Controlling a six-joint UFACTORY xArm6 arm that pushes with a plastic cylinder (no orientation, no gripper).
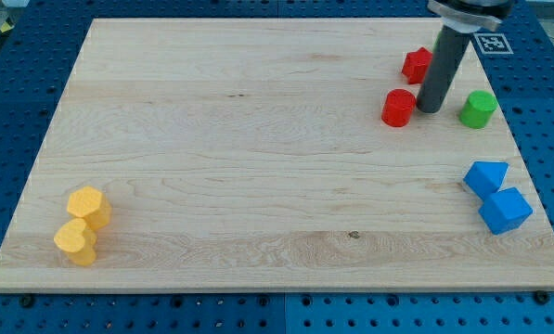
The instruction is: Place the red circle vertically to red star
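Over toward two o'clock on the wooden board [258, 167], the dark rod comes down from the view's top and my tip [430, 110] sits just beside the red circle [398, 108], on its three o'clock side, so close I cannot tell whether they touch. There are no jaws on this arm to be apart or together; it ends in a plain rod. The red star [417, 64] lies near the circle, at about one o'clock from it, partly hidden behind the rod. By my judgement the job is well along but not finished: the circle is below the star yet offset toward the view's left, so a small nudge toward three o'clock would be needed to line them up vertically, and the tip looks to be on the wrong side for that push. The green block [478, 109], seemingly a cylinder, stands at three o'clock from the tip. Two blue blocks [497, 196] sit at the four o'clock edge, and two yellow blocks [83, 224] touch each other at eight o'clock, well apart from the action.
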